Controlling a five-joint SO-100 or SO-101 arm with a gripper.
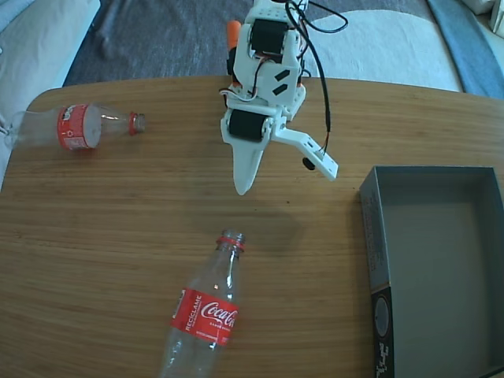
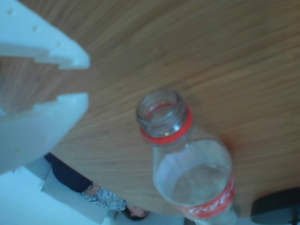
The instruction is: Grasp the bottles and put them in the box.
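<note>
In the fixed view one clear Coca-Cola bottle (image 1: 206, 315) lies near the front edge of the wooden table, its open neck pointing away toward the arm. A second bottle (image 1: 75, 126) lies on its side at the far left, neck pointing right. The dark-grey box (image 1: 376, 236) sits at the right edge with nothing in it. My white gripper (image 1: 287, 177) hangs open above the table, a little beyond the near bottle's neck, holding nothing. The wrist view shows the gripper (image 2: 87, 79) at the left and the near bottle (image 2: 187, 154) neck-first at lower centre.
A black cable (image 1: 324, 102) runs down the arm. The round table's far edge (image 1: 157, 79) borders a grey rug and pale cushions. In the wrist view the table edge drops to a floor with a dark, patterned shape (image 2: 105, 199) below.
</note>
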